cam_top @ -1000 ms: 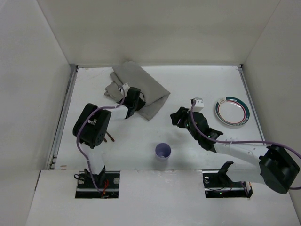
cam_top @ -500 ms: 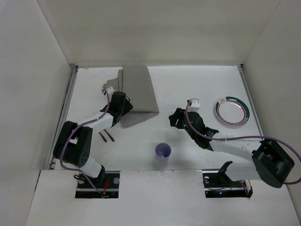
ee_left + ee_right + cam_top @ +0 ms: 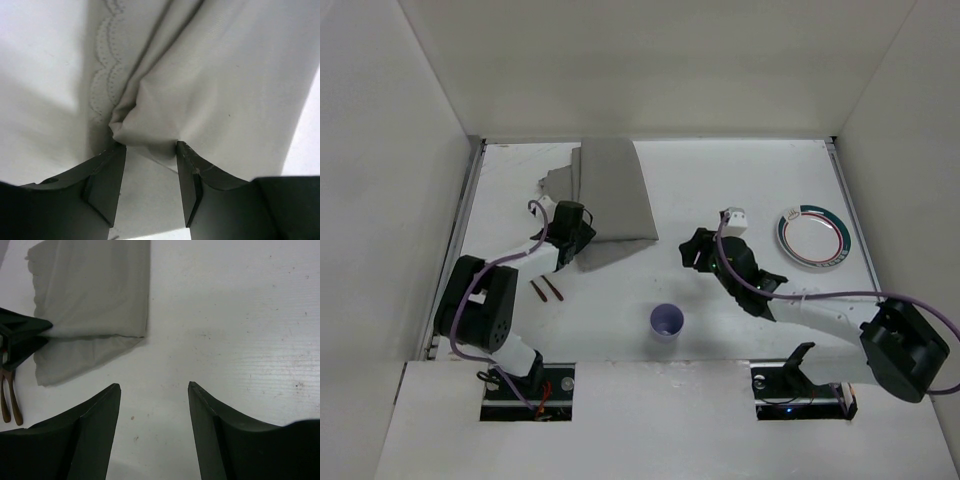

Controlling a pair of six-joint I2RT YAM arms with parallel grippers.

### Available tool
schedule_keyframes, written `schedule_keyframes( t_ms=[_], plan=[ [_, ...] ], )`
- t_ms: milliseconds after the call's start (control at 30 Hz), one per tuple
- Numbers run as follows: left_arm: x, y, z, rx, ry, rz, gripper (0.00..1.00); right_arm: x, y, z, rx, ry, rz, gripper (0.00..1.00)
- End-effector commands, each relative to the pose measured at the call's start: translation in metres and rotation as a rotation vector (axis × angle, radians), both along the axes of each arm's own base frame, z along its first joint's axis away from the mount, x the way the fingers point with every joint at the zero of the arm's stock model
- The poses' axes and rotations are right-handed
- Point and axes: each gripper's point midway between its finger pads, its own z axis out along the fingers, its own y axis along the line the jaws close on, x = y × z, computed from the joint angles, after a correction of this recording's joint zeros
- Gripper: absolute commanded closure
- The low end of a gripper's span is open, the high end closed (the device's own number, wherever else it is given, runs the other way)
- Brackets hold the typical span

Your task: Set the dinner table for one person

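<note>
The grey cloth placemat (image 3: 615, 195) lies on the white dinner table (image 3: 740, 180) at the back left, its lower left part folded and creased. My left gripper (image 3: 584, 231) sits low at that folded edge. In the left wrist view its jaws stand apart (image 3: 151, 150), with a bunched fold of the placemat (image 3: 225, 75) at the fingertips. My right gripper (image 3: 694, 250) is open and empty over bare table at the middle (image 3: 154, 387). The right wrist view shows the placemat (image 3: 95, 290) ahead to its left.
A purple cup (image 3: 666, 322) stands near the front middle. A white plate with a green and red rim (image 3: 813, 237) lies at the right. Two brown utensils (image 3: 548, 290) lie front left of the placemat, also in the right wrist view (image 3: 10, 400). Metal rails run along both sides.
The left gripper dragged the crumpled placemat left and spread it into a flatter shape, then shifted slightly left at its edge. The right gripper moved a little to the left.
</note>
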Motion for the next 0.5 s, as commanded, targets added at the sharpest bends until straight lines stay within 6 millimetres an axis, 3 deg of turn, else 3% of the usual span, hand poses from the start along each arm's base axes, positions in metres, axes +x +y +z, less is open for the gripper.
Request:
schedule_keyframes(
  t_ms=[0,133,333,400,467],
  plan=[
    [0.004,0.009,-0.009,-0.029,0.011,0.065,0.58,0.006,0.006,0.030,0.055,-0.072,-0.003,0.38],
    [0.019,0.001,0.004,-0.056,-0.060,0.063,0.73,0.003,0.010,0.033,0.058,-0.078,0.012,0.38],
    [0.057,-0.029,0.073,-0.041,-0.244,0.001,0.85,0.000,0.007,0.041,0.078,-0.096,0.006,0.38],
    [0.070,-0.051,0.095,-0.023,-0.289,-0.055,0.91,-0.001,0.005,0.045,0.091,-0.104,-0.003,0.38],
    [0.084,-0.094,0.124,-0.009,-0.345,-0.167,0.93,-0.003,-0.003,0.052,0.124,-0.117,-0.034,0.39]
  ],
)
